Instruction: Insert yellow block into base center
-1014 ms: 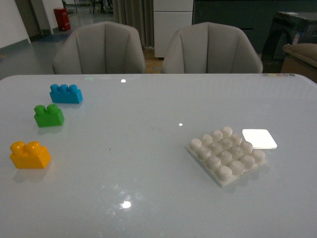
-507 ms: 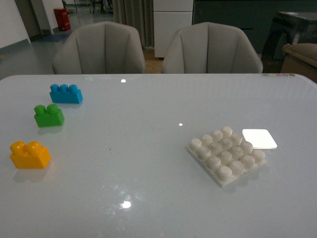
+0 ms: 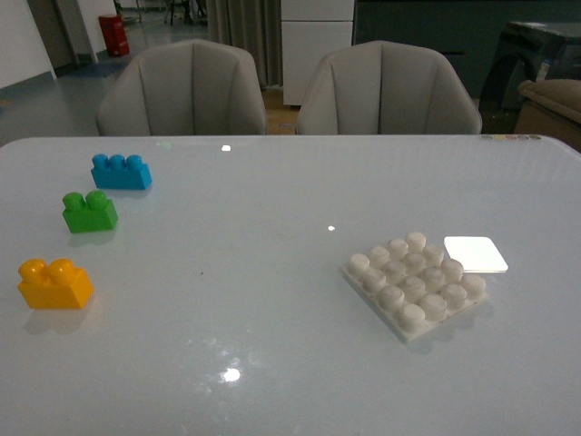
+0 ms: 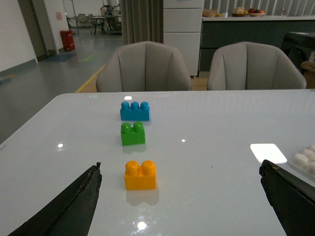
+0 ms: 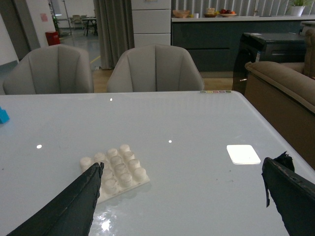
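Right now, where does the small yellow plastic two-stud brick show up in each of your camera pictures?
Front view: the small yellow plastic two-stud brick sits low at the left, the nearest of three bricks.
Left wrist view: the yellow brick is nearest the camera, just before the green two-stud brick.
Right wrist view: not in it.
Shared landmark: the square white studded plastic base shows in all three.

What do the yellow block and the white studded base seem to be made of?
The yellow block: probably moulded plastic, smooth and slightly glossy; even colour, rounded studs. The base: likely matte white plastic; uniform moulded studs, though the dim light leaves this open.
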`<state>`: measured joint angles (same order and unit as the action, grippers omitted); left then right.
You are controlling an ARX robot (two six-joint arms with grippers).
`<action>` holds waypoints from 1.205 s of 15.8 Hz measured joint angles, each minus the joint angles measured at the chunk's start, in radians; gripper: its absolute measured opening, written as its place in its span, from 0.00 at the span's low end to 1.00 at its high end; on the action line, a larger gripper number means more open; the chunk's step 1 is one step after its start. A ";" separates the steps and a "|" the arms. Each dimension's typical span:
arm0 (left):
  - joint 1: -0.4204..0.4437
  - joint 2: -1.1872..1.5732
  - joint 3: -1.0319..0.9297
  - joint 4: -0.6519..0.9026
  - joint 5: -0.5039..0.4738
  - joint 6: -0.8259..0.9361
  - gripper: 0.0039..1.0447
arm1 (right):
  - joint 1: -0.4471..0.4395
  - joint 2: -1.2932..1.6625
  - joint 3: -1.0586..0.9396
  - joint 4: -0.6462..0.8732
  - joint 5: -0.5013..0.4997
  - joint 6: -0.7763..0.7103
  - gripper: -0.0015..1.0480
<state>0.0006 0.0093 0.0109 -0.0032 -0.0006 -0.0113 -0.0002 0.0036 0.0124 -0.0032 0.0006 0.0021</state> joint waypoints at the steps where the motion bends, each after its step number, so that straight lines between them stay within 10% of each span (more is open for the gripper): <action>1: 0.000 0.000 0.000 0.000 0.000 0.000 0.94 | 0.000 0.000 0.000 0.000 0.000 0.000 0.94; 8: 0.000 0.000 0.000 0.000 0.000 0.000 0.94 | -0.003 0.002 0.000 -0.003 -0.010 0.008 0.94; 12: 0.000 0.000 0.000 0.000 0.000 0.000 0.94 | -0.123 0.644 0.236 0.515 -0.161 0.113 0.94; 19: 0.000 0.000 0.000 0.000 0.000 0.000 0.94 | 0.064 1.792 1.012 0.196 -0.034 0.019 0.94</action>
<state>0.0006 0.0093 0.0109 -0.0032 -0.0006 -0.0113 0.0635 1.7958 1.0245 0.1928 -0.0334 0.0212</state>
